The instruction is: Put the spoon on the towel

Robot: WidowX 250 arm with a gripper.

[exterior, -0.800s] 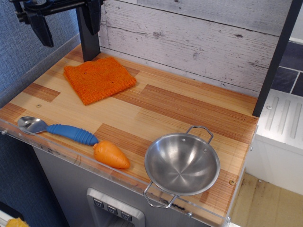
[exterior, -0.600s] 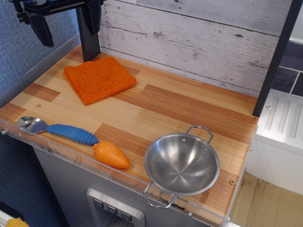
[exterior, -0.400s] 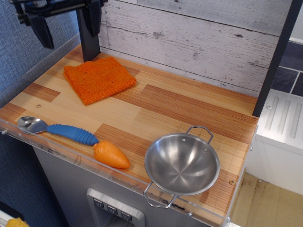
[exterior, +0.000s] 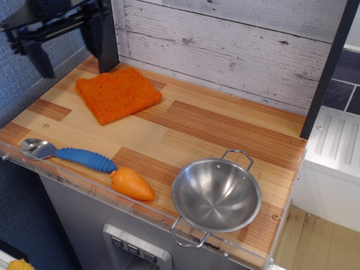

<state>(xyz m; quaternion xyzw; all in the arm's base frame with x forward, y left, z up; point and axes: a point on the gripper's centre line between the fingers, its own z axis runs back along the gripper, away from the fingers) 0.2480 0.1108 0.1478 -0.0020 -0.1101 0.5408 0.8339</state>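
The spoon (exterior: 70,154), with a shiny silver bowl and a ribbed blue handle, lies near the front left edge of the wooden counter (exterior: 214,126), bowl pointing left. The orange terry towel (exterior: 117,93) lies flat at the back left. My gripper (exterior: 63,46) hangs high at the top left, above and to the left of the towel and far from the spoon. Its two black fingers (exterior: 35,56) stand wide apart with nothing between them.
An orange toy carrot (exterior: 131,184) lies at the tip of the spoon's handle by the front edge. A steel bowl with two handles (exterior: 216,195) sits at the front right. A dark post (exterior: 106,48) stands behind the towel against the white plank wall.
My gripper has shifted left and slightly down at the top left. The spoon, towel, carrot and bowl have not moved.
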